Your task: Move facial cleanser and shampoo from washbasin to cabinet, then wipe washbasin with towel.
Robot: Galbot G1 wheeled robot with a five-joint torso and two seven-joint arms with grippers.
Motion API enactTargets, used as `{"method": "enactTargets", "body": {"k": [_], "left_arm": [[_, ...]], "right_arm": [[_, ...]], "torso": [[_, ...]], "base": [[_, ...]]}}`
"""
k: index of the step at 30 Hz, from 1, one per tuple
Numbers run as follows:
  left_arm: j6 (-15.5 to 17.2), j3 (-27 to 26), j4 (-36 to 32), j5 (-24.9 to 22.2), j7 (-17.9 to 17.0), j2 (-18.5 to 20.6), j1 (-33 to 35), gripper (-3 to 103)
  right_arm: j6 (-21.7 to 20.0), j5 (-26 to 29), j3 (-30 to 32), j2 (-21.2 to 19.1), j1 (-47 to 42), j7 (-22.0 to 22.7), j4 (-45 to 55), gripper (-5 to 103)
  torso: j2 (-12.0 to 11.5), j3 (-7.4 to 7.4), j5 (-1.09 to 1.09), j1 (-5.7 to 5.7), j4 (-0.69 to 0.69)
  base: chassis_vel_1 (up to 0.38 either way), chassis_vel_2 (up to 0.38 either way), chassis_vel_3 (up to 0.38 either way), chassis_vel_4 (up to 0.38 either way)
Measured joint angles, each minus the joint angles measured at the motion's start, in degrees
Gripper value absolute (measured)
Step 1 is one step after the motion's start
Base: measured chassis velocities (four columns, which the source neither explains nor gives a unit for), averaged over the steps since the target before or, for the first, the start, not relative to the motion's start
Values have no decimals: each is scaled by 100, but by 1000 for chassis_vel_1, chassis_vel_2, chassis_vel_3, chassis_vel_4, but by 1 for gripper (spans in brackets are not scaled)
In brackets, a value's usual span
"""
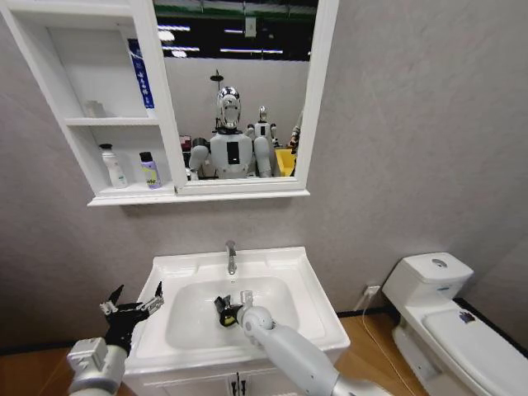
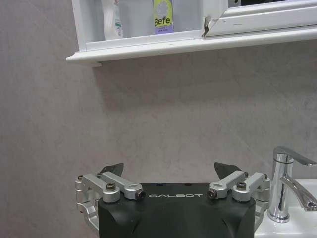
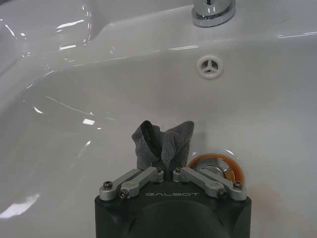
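Inside the white washbasin (image 1: 309, 309) my right gripper (image 1: 227, 315) is shut on the small dark towel (image 3: 163, 141), which it holds against the bowl beside the round drain (image 3: 216, 167). The chrome tap (image 1: 231, 257) stands behind it. My left gripper (image 1: 132, 307) hovers open and holding nothing over the basin's left rim, below the cabinet (image 1: 78, 124). On the cabinet's lowest shelf stand a white bottle (image 1: 114, 165) and a purple bottle (image 1: 149, 171); I cannot tell which is the facial cleanser and which the shampoo. The left wrist view shows the white bottle (image 2: 111, 20), the purple bottle (image 2: 163, 17) and the open left gripper (image 2: 170, 171).
A white-framed mirror (image 1: 239, 91) joins the cabinet on its right. A blue tube (image 1: 142, 78) leans on the upper shelf. A white toilet (image 1: 450, 322) stands at the right on the wooden floor. The grey wall rises close behind the basin.
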Motion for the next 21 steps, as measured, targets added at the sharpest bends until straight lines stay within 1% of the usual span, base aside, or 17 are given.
{"method": "enactTargets", "body": {"k": [4,6,7,13,17,19,21], "left_arm": [[0,0,0,0,0,0,0,100],[0,0,0,0,0,0,0,100],[0,0,0,0,0,0,0,100],[0,0,0,0,0,0,0,100],[0,0,0,0,0,0,0,100],[0,0,0,0,0,0,0,100],[0,0,0,0,0,0,0,100]], "right_arm": [[17,-54,90,-156,-158,-32,67,3],[35,-70,188,-311,-308,-37,176,3],[35,-70,188,-311,-308,-37,176,3],[54,-104,501,-752,-700,-51,599,3],[48,-106,620,-884,-779,-43,701,3],[38,-130,748,-1080,-859,-39,836,3],[33,-141,778,-1133,-871,-38,864,3]], "torso": [[0,0,0,0,-2],[0,0,1,0,-1],[0,0,1,0,-1],[1,-1,2,0,0],[1,-1,2,-1,0],[1,-1,2,-1,0],[1,0,2,0,0]], "base": [[0,0,0,0],[0,0,0,0],[0,0,0,0],[0,0,0,0],[0,0,0,0],[0,0,0,0],[0,0,0,0]]}}
